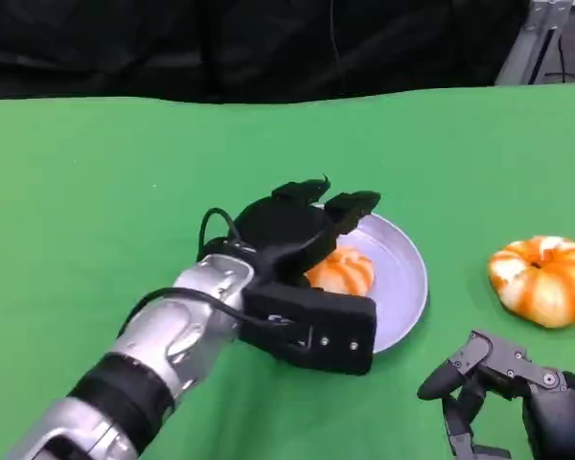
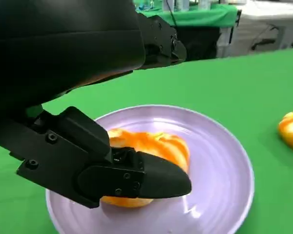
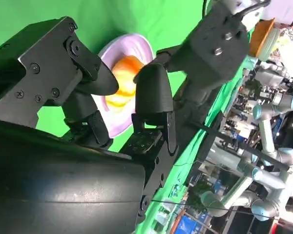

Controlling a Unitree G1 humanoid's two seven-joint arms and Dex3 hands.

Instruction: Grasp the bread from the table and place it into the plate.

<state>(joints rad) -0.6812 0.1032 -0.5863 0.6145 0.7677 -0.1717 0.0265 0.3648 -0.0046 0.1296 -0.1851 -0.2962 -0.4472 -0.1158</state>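
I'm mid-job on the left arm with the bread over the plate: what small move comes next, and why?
Probably draw the open left robot hand back to the left, away from the plate. The bread seems to rest on the plate already, with the fingers spread open, so moving away should finish the placing.

Head view: left hand covers near half of bread and plate's left rim; contact btwn fingers and bread can't be told. Right hand cut off at lower edge.
L wrist view: 2nd bread cut by frame edge, blurred.
R wrist view: plate partly hidden behind fingers; background clutter too small to ID.
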